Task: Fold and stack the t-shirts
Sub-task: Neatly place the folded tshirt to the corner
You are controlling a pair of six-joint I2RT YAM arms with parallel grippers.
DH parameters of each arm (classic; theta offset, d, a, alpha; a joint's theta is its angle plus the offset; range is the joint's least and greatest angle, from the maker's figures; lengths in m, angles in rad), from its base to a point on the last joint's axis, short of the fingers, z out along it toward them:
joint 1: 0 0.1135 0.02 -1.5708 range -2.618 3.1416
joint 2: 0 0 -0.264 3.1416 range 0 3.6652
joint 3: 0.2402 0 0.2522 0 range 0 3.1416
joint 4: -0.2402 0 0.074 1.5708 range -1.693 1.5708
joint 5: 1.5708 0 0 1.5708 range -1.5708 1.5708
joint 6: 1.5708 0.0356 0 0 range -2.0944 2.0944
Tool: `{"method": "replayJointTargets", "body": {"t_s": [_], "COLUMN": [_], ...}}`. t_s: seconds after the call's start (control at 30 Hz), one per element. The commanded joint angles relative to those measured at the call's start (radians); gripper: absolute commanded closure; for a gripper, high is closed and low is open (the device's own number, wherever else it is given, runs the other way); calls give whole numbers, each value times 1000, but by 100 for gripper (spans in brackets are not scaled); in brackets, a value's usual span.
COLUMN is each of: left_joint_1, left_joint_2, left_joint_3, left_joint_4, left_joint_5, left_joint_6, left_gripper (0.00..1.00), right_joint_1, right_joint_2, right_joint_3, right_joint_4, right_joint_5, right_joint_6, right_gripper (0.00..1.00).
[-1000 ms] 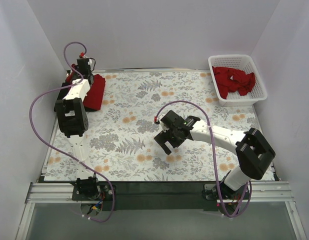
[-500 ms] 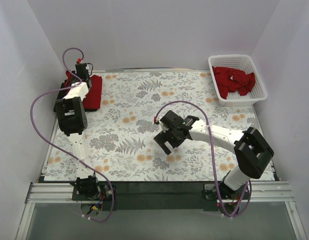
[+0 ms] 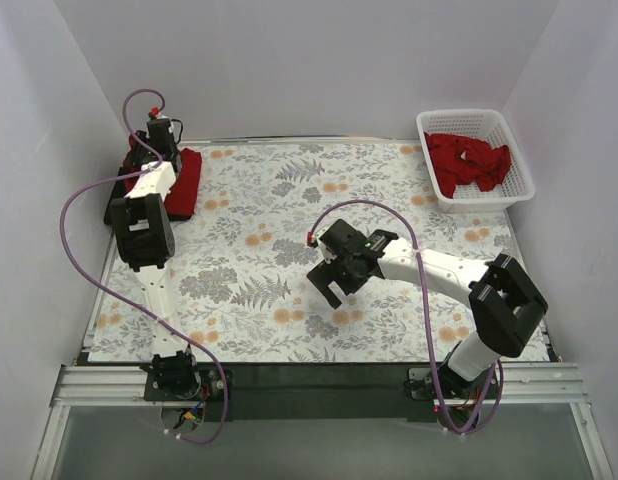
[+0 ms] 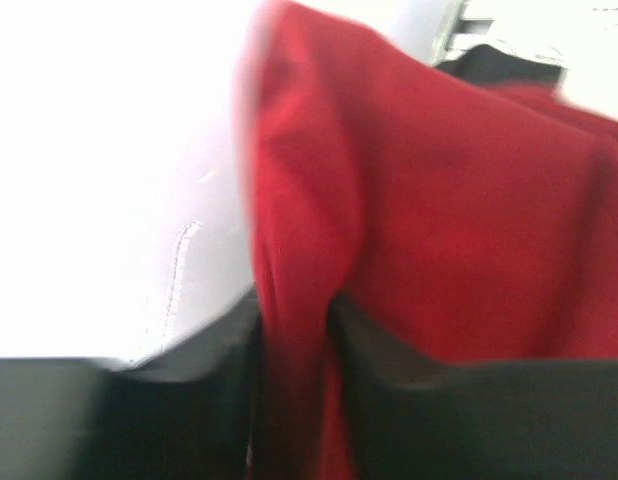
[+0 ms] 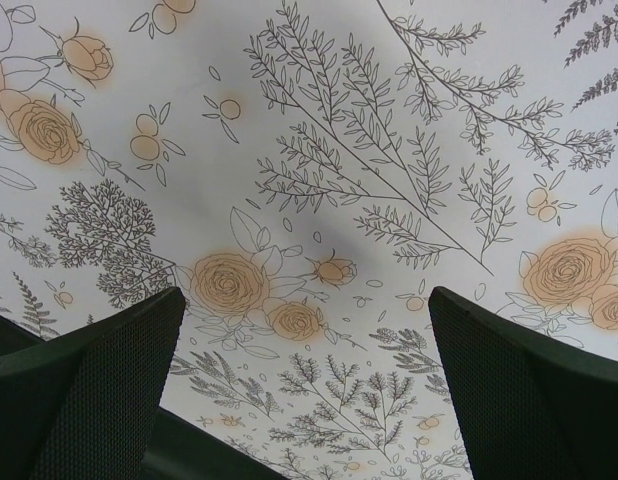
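The red shirt (image 3: 184, 180) lies at the far left corner of the table (image 3: 289, 200), being let go by the left gripper (image 3: 157, 138).

It lies there as a folded slab, well apart from the open middle where folding would be done, so that corner is probably the stacking place. In the left wrist view a ridge of red cloth runs down between the two dark fingers (image 4: 119, 420), which are opening around it, probably to set it down. A black cloth (image 4: 509, 65) shows just beyond the red, perhaps another shirt in the stack. The other shirts (image 3: 469, 160) sit crumpled in the basket (image 3: 519, 190) at the far right, not yet folded. The right gripper (image 3: 334, 283) hangs over the bare flowered middle, jaws spread wide, holding and touching nothing, placed as if ready for the next shirt.
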Motion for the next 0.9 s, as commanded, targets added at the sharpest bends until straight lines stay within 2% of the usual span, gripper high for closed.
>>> {"method": "replayJointTargets", "body": {"t_s": [0.0, 0.07, 0.1, 0.2, 0.27, 0.37, 0.4, 0.5, 0.53, 0.57, 0.6, 0.63, 0.73, 0.87], "left_joint_1": [20, 27, 30, 50, 65, 70, 70, 70, 70, 70, 71, 70, 57, 24], "left_joint_2": [10, 12, 10, 0, -22, -60, -95, -186, -216, -247, -325, -368, -552, -782], "left_joint_3": [4, -8, -8, 1, 6, -8, -16, -16, -20, -31, -81, -115, -285, -448], "left_joint_4": [79, 84, 87, 76, 55, -4, -72, -261, -300, -329, -346, -343, -272, -263], "left_joint_5": [-70, -92, -99, -134, -133, -90, -67, 112, 251, 318, 402, 547, 779, 958], "left_joint_6": [18, 15, 4, -59, -100, -201, -308, -526, -656, -721, -769, -859, -957, -1022], "left_gripper": [61, 47, 30, 16, 10, 6, 6, 5, 5, 5, 4, 4, 4, 4], "right_joint_1": [1, 1, 1, 1, 1, 1, 1, -16, -33, -45, -74, -88, -153, -237], "right_joint_2": [0, 0, -2, -11, -20, -39, -45, -91, -109, -147, -169, -189, -278, -438], "right_joint_3": [37, 34, 35, 35, 35, 35, 34, 35, 32, 32, 29, 29, 20, 4], "right_joint_4": [-20, -20, -20, -21, -21, -20, -21, -20, -21, -20, -18, -18, -26, -44], "right_joint_5": [-2, -4, -2, 4, 15, 48, 65, 136, 172, 188, 203, 232, 288, 357], "right_joint_6": [-6, -6, -6, -5, -3, -2, 6, 38, 52, 63, 86, 93, 118, 152], "right_gripper": [2, 2, 2, 2, 2, 2, 2, 2, 2, 2, 2, 2, 2, 2]}}
